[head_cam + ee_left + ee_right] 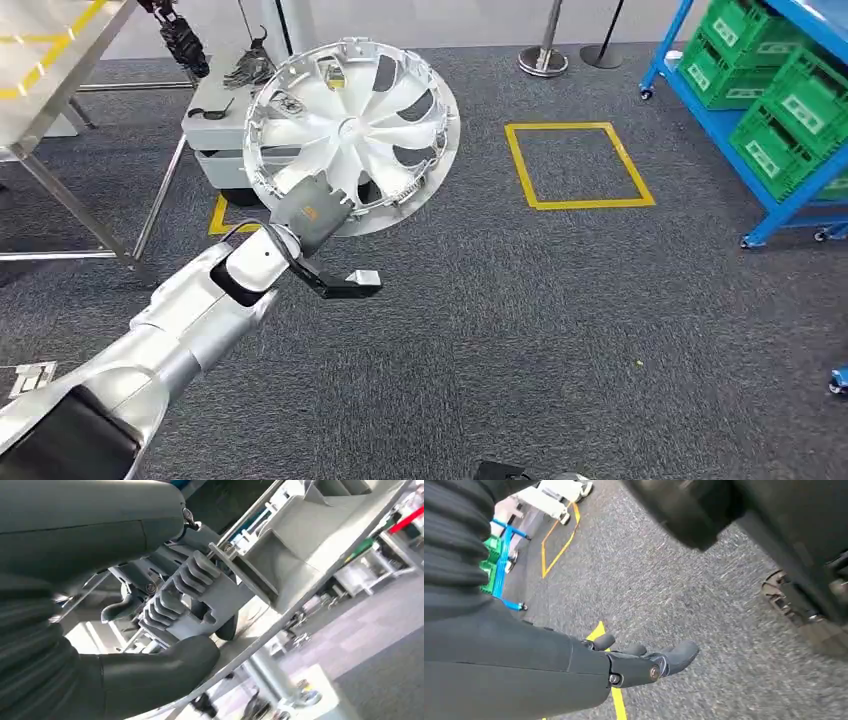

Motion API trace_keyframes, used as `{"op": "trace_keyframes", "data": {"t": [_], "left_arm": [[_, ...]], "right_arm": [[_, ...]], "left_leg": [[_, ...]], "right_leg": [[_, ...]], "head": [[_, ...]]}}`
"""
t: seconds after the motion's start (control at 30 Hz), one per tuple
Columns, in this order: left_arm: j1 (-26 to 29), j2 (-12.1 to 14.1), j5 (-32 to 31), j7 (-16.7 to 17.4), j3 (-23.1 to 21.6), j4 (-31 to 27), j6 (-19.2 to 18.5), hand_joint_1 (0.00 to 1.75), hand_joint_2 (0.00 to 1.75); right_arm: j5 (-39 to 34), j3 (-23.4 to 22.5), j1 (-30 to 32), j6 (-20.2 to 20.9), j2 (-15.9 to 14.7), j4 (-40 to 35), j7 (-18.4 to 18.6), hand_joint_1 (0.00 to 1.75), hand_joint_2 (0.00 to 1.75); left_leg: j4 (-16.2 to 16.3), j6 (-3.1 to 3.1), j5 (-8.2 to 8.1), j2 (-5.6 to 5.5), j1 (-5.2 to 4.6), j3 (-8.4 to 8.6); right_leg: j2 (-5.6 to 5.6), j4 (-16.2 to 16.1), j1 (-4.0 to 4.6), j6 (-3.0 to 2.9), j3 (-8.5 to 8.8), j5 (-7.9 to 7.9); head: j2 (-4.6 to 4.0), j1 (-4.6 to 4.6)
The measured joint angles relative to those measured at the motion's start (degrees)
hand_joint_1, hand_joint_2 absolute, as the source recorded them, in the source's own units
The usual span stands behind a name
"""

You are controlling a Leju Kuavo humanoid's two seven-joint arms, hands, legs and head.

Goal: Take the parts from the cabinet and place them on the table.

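Left hand (312, 208) clamped on near rim of hubcap (352, 122), likely light, stiff, thin plastic, best held at rim; right hand (644, 664) hanging slack, holding nothing.

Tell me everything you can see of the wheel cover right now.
The wheel cover is a round, silvery-white disc with swept blades, dark gaps between them and clips around its rim. It looks like plastic. The left robot hand grips its lower edge and holds it raised and tilted above the grey carpet, in front of a low cart.

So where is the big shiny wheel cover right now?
The wheel cover is up in the left hand, left of the yellow floor square.
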Motion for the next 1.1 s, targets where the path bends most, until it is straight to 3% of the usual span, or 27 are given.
{"op": "trace_keyframes", "data": {"t": [0.03, 0.07, 0.1, 0.17, 0.2, 0.23, 0.3, 0.33, 0.37, 0.43, 0.5, 0.53, 0.57, 0.6, 0.67, 0.7, 0.73, 0.8, 0.83, 0.87, 0.9, 1.0, 1.03, 1.07, 1.1], "left_arm": [[0.0, -0.1, 0.0, -0.1, -0.1, 0.0, 0.0, 1.75, 1.75], [-0.1, -0.1, 0.0, -0.1, -0.1, 0.0, 0.0, 1.75, 1.75], [0.0, -0.3, 0.0, 0.0, -0.2, 0.0, 0.0, 1.75, 1.75], [0.1, -0.8, 0.0, -0.1, -0.4, 0.0, 0.0, 1.75, 1.75], [0.2, -0.9, 0.0, -0.1, -0.5, 0.0, 0.0, 1.75, 1.75], [0.2, -0.9, 0.0, -0.1, -0.5, 0.0, 0.0, 1.75, 1.75], [0.2, -0.9, 0.1, -0.2, -0.5, 0.0, 0.0, 1.75, 1.75], [0.2, -0.9, 0.1, -0.2, -0.5, 0.0, 0.0, 1.75, 1.75], [0.2, -0.9, 0.2, -0.2, -0.5, 0.0, 0.0, 1.75, 1.75], [0.1, -0.9, 0.2, -0.1, -0.5, 0.0, 0.0, 1.75, 1.75], [0.1, -0.6, 0.2, -0.1, -0.5, 0.1, -0.1, 1.75, 1.75], [0.2, -0.4, 0.2, -0.1, -0.5, 0.1, -0.1, 1.75, 1.75], [0.2, -0.3, 0.2, -0.1, -0.6, 0.2, -0.2, 1.75, 1.75], [0.2, -0.2, 0.2, -0.1, -0.6, 0.2, -0.2, 1.75, 1.75], [0.4, -0.2, 0.3, 0.0, -0.6, 0.2, -0.2, 1.75, 1.75], [0.5, -0.1, 0.3, 0.0, -0.6, 0.2, -0.2, 1.75, 1.75], [0.5, 0.0, 0.3, 0.0, -0.7, 0.2, -0.2, 1.75, 1.75], [0.5, 0.2, 0.3, 0.0, -0.7, 0.2, -0.3, 1.75, 1.75], [0.4, 0.2, 0.3, 0.0, -0.7, 0.2, -0.4, 1.75, 1.75], [0.3, 0.2, 0.4, 0.1, -0.7, 0.2, -0.5, 1.75, 1.75], [0.2, 0.0, 0.4, 0.1, -0.7, 0.1, -0.5, 1.75, 1.75], [0.2, 0.3, 0.4, 0.1, -0.7, 0.1, -0.5, 1.75, 1.75], [0.2, 0.3, 0.4, 0.1, -0.7, 0.0, -0.5, 1.75, 1.75], [0.1, 0.3, 0.4, 0.1, -0.7, 0.0, -0.5, 1.75, 1.75], [0.1, 0.3, 0.4, 0.1, -0.7, 0.0, -0.5, 1.75, 1.75]], "right_arm": [[0.0, 0.0, 0.0, 0.0, 0.0, 0.0, -0.1, 0.0, 1.75], [0.0, 0.0, 0.0, 0.0, 0.0, 0.0, -0.1, 0.0, 1.75], [-0.1, 0.0, 0.0, 0.0, 0.0, 0.0, -0.1, 0.0, 1.75], [-0.1, 0.0, 0.5, 0.0, 0.0, 0.0, 0.0, 0.0, 1.75], [-0.1, -0.1, 0.7, 0.0, 0.0, 0.0, 0.0, 0.0, 1.75], [-0.1, -0.1, 0.7, 0.0, 0.0, 0.0, -0.1, 0.0, 1.75], [-0.1, -0.2, 0.7, 0.0, -0.1, 0.0, -0.1, 0.0, 1.75], [-0.1, -0.2, 0.6, 0.0, -0.1, 0.0, -0.1, 0.0, 1.75], [-0.1, -0.3, 0.6, 0.0, -0.1, 0.0, -0.1, 0.0, 1.75], [-0.1, -0.5, 0.6, 0.0, -0.1, 0.0, -0.2, 0.0, 1.75], [0.0, -0.5, 0.5, 0.0, -0.1, 0.0, -0.2, 0.0, 1.75], [0.0, -0.5, 0.4, 0.0, 0.0, 0.0, -0.2, 0.0, 1.75], [0.1, -0.5, 0.3, 0.0, 0.0, 0.0, -0.3, 0.0, 1.75], [0.2, -0.5, 0.2, 0.0, 0.0, 0.0, -0.2, 0.0, 1.75], [0.5, -0.5, 0.3, 0.0, 0.0, 0.0, 0.0, 0.0, 1.75], [0.5, -0.5, 0.4, 0.0, 0.0, 0.0, 0.0, 0.0, 1.75], [0.5, -0.5, 0.4, 0.0, 0.0, 0.0, 0.0, 0.0, 1.75], [0.6, -0.5, 0.3, 0.0, 0.0, 0.0, 0.0, 0.0, 1.75], [0.6, -0.5, 0.3, 0.0, 0.0, 0.0, 0.0, 0.0, 1.75], [0.6, -0.5, 0.3, 0.0, 0.0, 0.0, 0.0, 0.0, 1.75], [0.7, -0.5, 0.2, 0.0, 0.0, 0.0, 0.0, 0.0, 1.75], [0.7, -0.5, 0.1, 0.0, 0.0, 0.0, 0.0, 0.0, 1.75], [0.7, -0.5, 0.0, 0.0, 0.0, 0.0, 0.0, 0.0, 1.75], [0.7, -0.5, -0.1, 0.0, 0.0, 0.0, 0.0, 0.0, 1.75], [0.7, -0.5, -0.1, 0.0, 0.0, 0.0, -0.1, 0.0, 1.75]], "left_leg": [[-0.2, 0.33, 0.13, -0.51, 0.41, 0.26], [-0.2, 0.62, 0.17, -1.04, 0.52, 0.24], [-0.2, 1.07, 0.25, -1.58, 0.57, 0.18], [-0.2, 1.24, 0.21, -3.26, 0.48, 0.14], [-0.2, 1.23, 0.22, -4.15, 0.44, 0.19], [-0.1, 1.22, 0.22, -4.87, 0.43, 0.22], [0.1, 1.16, 0.24, -6.29, 0.46, 0.23], [0.2, 1.04, 0.2, -7.0, 0.53, 0.19], [0.3, 0.67, 0.23, -7.54, 0.4, -0.1], [0.2, -0.22, 0.54, -8.66, 0.6, -0.47], [-0.3, -1.09, 0.94, -9.86, 0.79, -0.58], [0.0, -1.23, 0.52, -8.83, 0.71, -1.04], [1.5, -1.43, -0.76, -5.55, 0.22, -1.56], [4.9, -1.6, -2.88, -3.51, 0.25, -3.17], [13.5, -1.9, -6.64, -2.36, 0.37, -7.06], [16.6, -2.04, -7.31, -2.25, 0.41, -8.44], [16.4, -2.12, -6.52, -2.15, 0.5, -8.24], [9.7, -2.09, -2.74, -1.42, 0.55, -4.46], [4.3, -1.91, -0.64, -0.04, 0.5, -1.5], [0.6, -1.74, -0.65, 3.04, 0.22, 0.22], [0.2, -0.95, -0.6, 2.49, -0.17, 0.71], [0.2, 0.11, -0.34, 0.22, -0.24, 0.29], [-0.2, 0.62, -0.03, -0.38, 0.25, 0.62], [-0.2, 0.82, 0.05, -0.95, 0.38, 0.62], [-0.2, 1.21, 0.15, -1.34, 0.5, 0.54]], "right_leg": [[2.48, 0.7, -0.42, 0.51, -0.25, -0.71], [5.36, 2.8, -0.63, 0.66, -1.28, -2.09], [6.67, 6.5, -0.83, 0.75, -3.13, -3.93], [7.37, 15.6, -0.76, 0.92, -7.83, -7.19], [7.49, 17.8, -0.73, 0.86, -9.29, -7.12], [7.59, 16.9, -0.71, 0.74, -9.28, -5.75], [8.16, 9.1, -0.77, 0.39, -6.06, -0.84], [9.82, 3.2, -0.93, 0.21, -3.3, 1.74], [12.15, 1.0, -1.06, 0.12, -2.22, 1.0], [10.82, 0.7, -0.69, 0.28, -2.08, 1.27], [9.73, 0.5, -0.59, -0.31, -1.92, 1.52], [8.87, -0.2, -1.1, -0.85, -1.71, 1.91], [8.57, -0.5, -0.98, -1.19, -1.54, 2.0], [7.98, -0.5, -0.83, -1.54, -1.53, 2.03], [6.68, -0.4, -0.71, -1.7, -1.54, 1.9], [5.88, -0.4, -0.71, -1.76, -1.54, 1.85], [5.18, -0.3, -0.72, -1.76, -1.53, 1.76], [3.99, -0.1, -0.76, -1.59, -1.46, 1.55], [3.43, 0.0, -0.76, -1.35, -1.35, 1.38], [2.93, 0.2, -0.51, -1.05, -1.26, 1.19], [2.38, 0.4, -0.09, -0.72, -1.4, 0.99], [0.45, 0.1, -0.05, 0.04, -0.84, 1.01], [0.57, 0.2, -0.18, 0.46, -1.02, 0.58], [3.36, 1.4, -0.52, 0.8, -1.29, -0.32], [5.51, 4.6, -0.66, 0.93, -2.69, -2.31]], "head": [[0.0, 0.0], [0.0, 0.02], [0.0, 0.11], [0.0, 0.13], [0.0, 0.13], [0.0, 0.13], [0.0, 0.13], [0.0, 0.13], [0.0, 0.11], [0.0, 0.09], [0.0, 0.11], [0.0, 0.13], [0.0, -0.2], [0.0, -0.31], [0.0, -0.33], [0.0, -0.33], [0.0, -0.33], [0.0, -0.33], [0.0, -0.33], [0.0, -0.33], [0.0, -0.24], [0.0, -0.11], [0.0, -0.09], [0.0, -0.09], [0.0, -0.02]]}}
